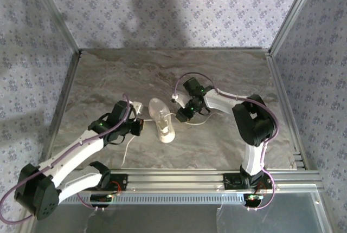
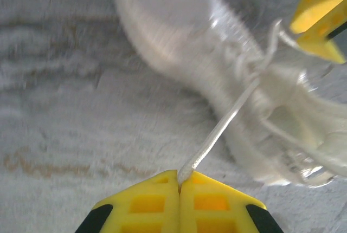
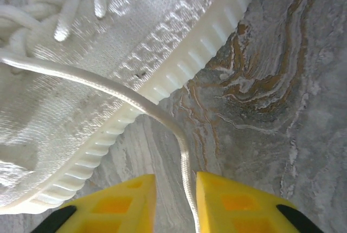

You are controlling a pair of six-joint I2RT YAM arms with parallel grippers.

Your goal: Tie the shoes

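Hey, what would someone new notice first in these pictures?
A small white sneaker lies in the middle of the marbled table. The left jaws are shut on one lace, drawn straight from the shoe; the right jaws stand open with a lace strand running between them.

left gripper (image 2: 179, 179): pinching lace (image 2: 225, 124) partway along; lace: taut to sneaker (image 2: 179, 32); right gripper (image 2: 317, 24): just beside sneaker
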